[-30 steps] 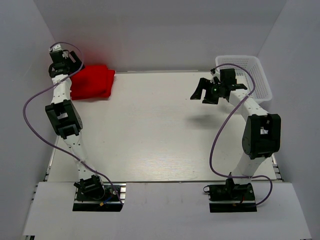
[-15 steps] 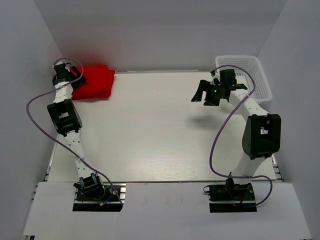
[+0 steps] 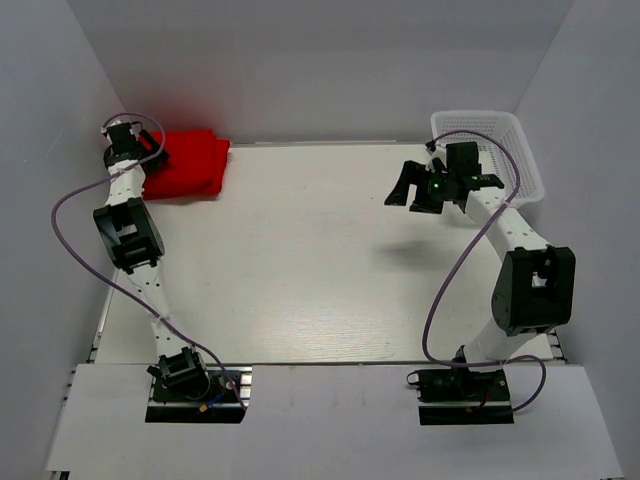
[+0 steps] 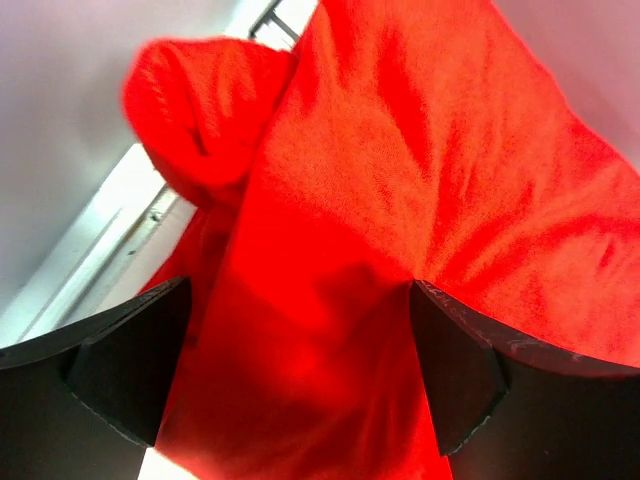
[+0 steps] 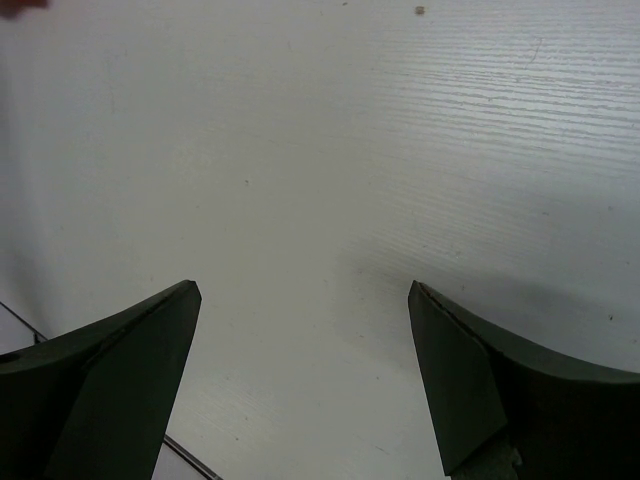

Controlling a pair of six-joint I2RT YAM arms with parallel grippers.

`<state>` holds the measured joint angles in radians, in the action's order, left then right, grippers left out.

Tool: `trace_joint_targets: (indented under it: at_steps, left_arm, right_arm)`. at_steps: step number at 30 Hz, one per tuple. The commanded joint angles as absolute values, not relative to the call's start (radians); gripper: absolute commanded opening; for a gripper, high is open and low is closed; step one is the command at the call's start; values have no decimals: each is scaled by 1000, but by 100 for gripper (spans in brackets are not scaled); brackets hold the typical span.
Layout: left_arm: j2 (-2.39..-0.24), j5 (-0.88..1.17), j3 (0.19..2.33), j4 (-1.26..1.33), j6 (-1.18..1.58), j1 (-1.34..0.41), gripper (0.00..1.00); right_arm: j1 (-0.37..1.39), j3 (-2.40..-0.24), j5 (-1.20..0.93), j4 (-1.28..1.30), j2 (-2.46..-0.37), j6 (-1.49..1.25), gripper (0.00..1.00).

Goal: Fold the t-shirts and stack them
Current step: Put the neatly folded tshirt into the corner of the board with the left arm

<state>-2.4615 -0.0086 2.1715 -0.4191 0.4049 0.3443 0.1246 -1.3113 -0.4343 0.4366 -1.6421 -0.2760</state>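
At the far left corner of the table (image 3: pixel 300 270) the red t-shirts (image 3: pixel 190 165) lie in a loose pile, the left gripper (image 4: pixel 290 365) wide open and empty just above their left edge; the right gripper (image 5: pixel 300 365) hangs equally open and empty over bare table near the basket (image 3: pixel 505 135); risk: a bite here may catch several layers and drag the pile askew.

Bright red all over the t-shirts (image 3: pixel 188 165) (darker red down in the folds). Creamy white on the table (image 3: pixel 300 270), with thin grey lines like wood. White criss-cross net on the basket (image 3: pixel 528 160). White and black on the arms (image 3: pixel 150 288), purple on the cables (image 3: pixel 53 215). Pale grey on the walls (image 3: pixel 320 60).
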Motion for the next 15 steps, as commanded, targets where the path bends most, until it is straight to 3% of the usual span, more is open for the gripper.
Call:
trace_joint_targets:
  at_steps: [1,9,15]
  left_arm:
    - [-2333,-75,2210,-454,394,337,100]
    - [-2160,-84,2075,-387,354,319,100]
    - [-2180,135,2095,-385,301,319,100]
  right_arm:
    - [123,-1295,-475,396,-1589,-252,90]
    - [120,-1233,-488,370,-1525,-247,90]
    - [120,-1204,-492,362,-1520,-250,90]
